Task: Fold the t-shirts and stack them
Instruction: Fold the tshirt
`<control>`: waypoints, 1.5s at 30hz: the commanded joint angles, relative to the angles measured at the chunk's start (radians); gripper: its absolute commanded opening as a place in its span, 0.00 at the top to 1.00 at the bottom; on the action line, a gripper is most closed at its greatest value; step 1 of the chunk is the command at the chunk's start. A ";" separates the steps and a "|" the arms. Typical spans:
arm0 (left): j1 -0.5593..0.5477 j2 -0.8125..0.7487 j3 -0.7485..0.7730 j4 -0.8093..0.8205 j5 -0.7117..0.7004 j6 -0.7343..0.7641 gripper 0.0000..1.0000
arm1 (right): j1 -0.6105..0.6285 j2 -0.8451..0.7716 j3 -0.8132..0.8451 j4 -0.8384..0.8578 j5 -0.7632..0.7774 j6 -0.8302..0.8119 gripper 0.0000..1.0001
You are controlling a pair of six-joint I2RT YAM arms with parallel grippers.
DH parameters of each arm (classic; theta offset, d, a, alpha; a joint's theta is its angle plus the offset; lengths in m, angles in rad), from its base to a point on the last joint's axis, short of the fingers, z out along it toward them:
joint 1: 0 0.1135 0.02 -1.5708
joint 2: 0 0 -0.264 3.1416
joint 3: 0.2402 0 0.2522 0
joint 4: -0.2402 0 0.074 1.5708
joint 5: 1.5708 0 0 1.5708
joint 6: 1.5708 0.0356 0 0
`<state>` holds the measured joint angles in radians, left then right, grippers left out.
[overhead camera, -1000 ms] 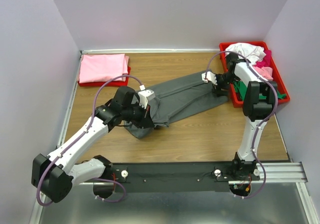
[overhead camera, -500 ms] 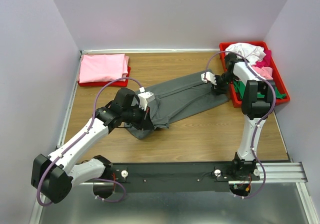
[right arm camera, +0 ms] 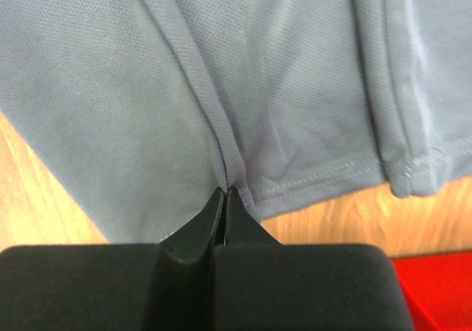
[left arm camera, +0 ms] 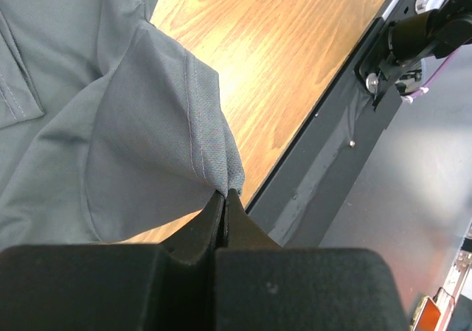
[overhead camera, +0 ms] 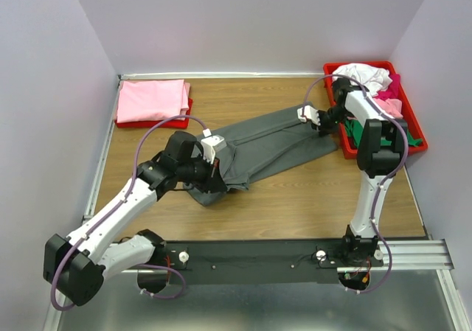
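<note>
T-shirts are the job, and the one in play is the dark grey t-shirt [overhead camera: 274,141]. It is stretched across the wooden table [overhead camera: 310,198] as a long band slanting from near-left to far-right, with a pincer at each end. The left gripper [overhead camera: 214,178] has its jaws pressed together on a corner of cloth at the near-left end, where the shirt is bunched. The right gripper [overhead camera: 322,127] is likewise closed tight on a fold at the stitched hem of the far-right end. That end lies just beside the red tray [overhead camera: 345,151], which holds a heap of shirts [overhead camera: 372,80] in white, magenta and green.

The shirt's long axis therefore runs straight between the two arms. Any pull or fold to come, I judge, depends on both moving together along or across that line. A folded pink t-shirt [overhead camera: 151,99] sits on the other tray [overhead camera: 155,124] at the far left.

I can't find the neck label or tell which end is the collar. The left wrist covers the crumpled part, and whether each pinch takes one layer or several isn't clear.
</note>
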<state>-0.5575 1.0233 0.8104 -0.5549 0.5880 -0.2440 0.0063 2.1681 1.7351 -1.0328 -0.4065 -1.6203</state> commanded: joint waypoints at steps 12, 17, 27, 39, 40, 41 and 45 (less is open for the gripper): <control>0.004 -0.150 -0.094 0.021 0.062 -0.083 1.00 | -0.003 -0.392 -0.238 0.053 -0.022 0.056 1.00; 0.004 -0.195 -0.117 0.050 0.044 -0.132 1.00 | -0.002 -0.478 -0.370 0.095 -0.012 0.072 1.00; 0.004 -0.239 -0.232 0.116 0.067 -0.232 1.00 | -0.048 -0.554 -0.508 0.162 -0.005 0.088 1.00; 0.002 -0.034 -0.254 0.167 0.003 -0.210 1.00 | -0.054 -0.559 -0.503 0.197 -0.063 0.129 1.00; 0.002 -0.019 -0.235 0.164 -0.008 -0.206 1.00 | -0.055 -0.550 -0.499 0.198 -0.066 0.131 1.00; 0.002 -0.014 -0.225 0.164 -0.026 -0.196 1.00 | -0.054 -0.545 -0.490 0.204 -0.066 0.137 1.00; 0.002 0.018 -0.182 0.150 -0.072 -0.183 1.00 | -0.054 -0.516 -0.468 0.214 -0.066 0.145 1.00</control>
<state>-0.5575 1.0271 0.5758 -0.4129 0.5831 -0.4576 -0.0414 1.6272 1.2327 -0.8501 -0.4397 -1.4979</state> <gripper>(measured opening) 0.007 0.009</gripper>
